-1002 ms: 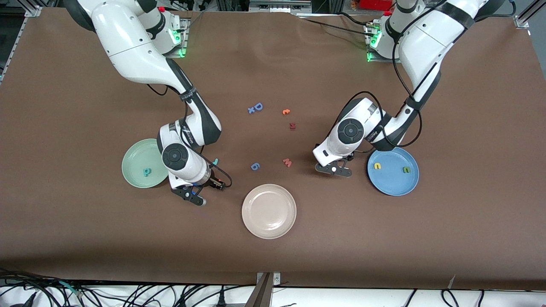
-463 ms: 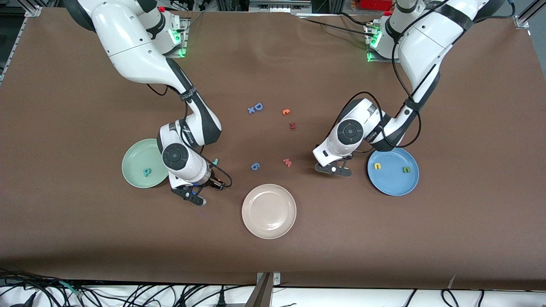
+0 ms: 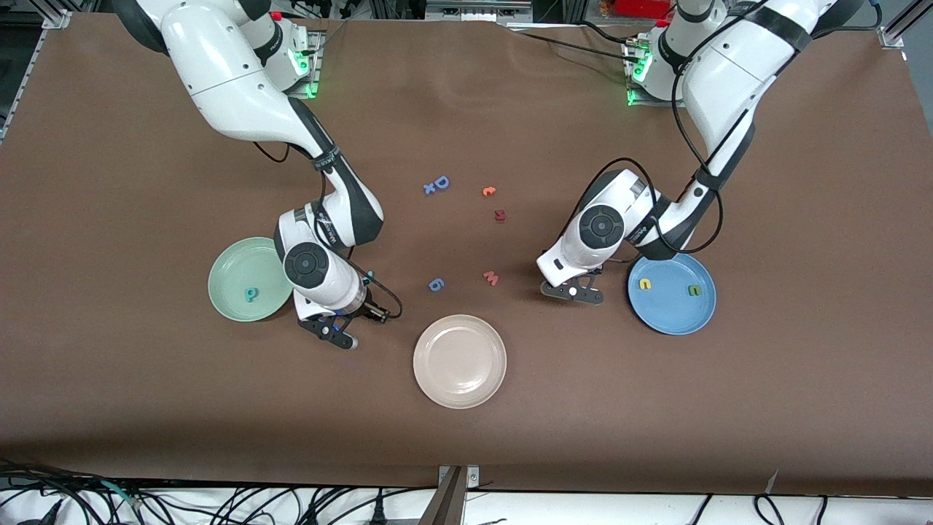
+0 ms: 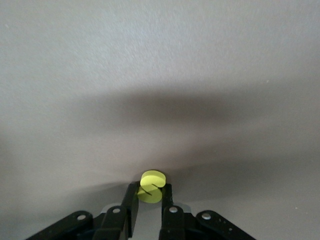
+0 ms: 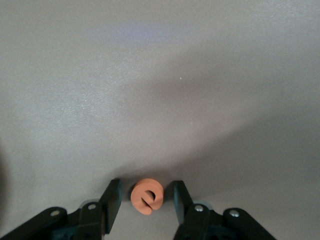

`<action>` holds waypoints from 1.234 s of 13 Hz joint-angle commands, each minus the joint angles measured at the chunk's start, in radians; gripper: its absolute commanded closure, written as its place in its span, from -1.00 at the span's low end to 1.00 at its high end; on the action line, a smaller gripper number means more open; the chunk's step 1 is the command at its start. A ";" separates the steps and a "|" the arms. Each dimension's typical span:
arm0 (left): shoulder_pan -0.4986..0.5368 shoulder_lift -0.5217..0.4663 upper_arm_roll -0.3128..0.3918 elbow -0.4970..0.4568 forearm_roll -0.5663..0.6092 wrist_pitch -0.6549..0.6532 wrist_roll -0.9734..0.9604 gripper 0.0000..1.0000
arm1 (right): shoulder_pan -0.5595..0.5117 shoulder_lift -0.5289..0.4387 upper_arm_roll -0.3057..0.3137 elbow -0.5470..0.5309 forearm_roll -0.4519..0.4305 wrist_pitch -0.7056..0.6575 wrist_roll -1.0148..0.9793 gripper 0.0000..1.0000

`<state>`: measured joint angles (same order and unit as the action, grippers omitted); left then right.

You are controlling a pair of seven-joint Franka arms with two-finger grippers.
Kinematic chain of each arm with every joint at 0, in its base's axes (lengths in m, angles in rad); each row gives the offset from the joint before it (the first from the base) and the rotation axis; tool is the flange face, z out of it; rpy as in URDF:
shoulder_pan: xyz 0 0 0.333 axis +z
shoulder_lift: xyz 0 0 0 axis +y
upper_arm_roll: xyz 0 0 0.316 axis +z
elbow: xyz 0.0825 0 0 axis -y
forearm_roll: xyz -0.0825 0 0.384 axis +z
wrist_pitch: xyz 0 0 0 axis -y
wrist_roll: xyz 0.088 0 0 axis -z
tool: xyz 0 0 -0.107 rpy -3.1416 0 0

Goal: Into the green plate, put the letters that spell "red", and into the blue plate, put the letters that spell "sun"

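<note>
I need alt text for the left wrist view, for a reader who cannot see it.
The left gripper is shut on a small yellow letter, pinched between its two black fingers just above the plain table. Nothing else shows.

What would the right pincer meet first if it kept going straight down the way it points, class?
The small orange foam letter "e", lying between the right pincer's open fingers, with the brown table directly beneath; how close the fingertips already are is unclear.
</note>
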<state>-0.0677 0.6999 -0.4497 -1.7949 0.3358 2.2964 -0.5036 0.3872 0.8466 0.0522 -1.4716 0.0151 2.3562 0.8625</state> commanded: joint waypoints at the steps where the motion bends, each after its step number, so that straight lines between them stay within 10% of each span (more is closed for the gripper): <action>1: 0.006 -0.069 -0.003 0.005 0.032 -0.072 -0.009 0.92 | 0.007 0.020 0.000 0.010 0.013 0.014 0.007 0.05; 6: 0.129 -0.115 -0.003 0.006 0.032 -0.121 0.242 0.92 | 0.007 0.022 0.000 0.011 0.012 0.012 0.001 0.52; 16: 0.377 -0.051 0.000 -0.011 0.034 -0.121 0.562 0.87 | -0.053 -0.004 -0.026 0.119 0.008 -0.236 -0.164 0.54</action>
<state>0.2910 0.6348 -0.4365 -1.8012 0.3388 2.1788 0.0485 0.3642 0.8451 0.0303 -1.3742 0.0151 2.1701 0.7740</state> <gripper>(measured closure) 0.775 0.709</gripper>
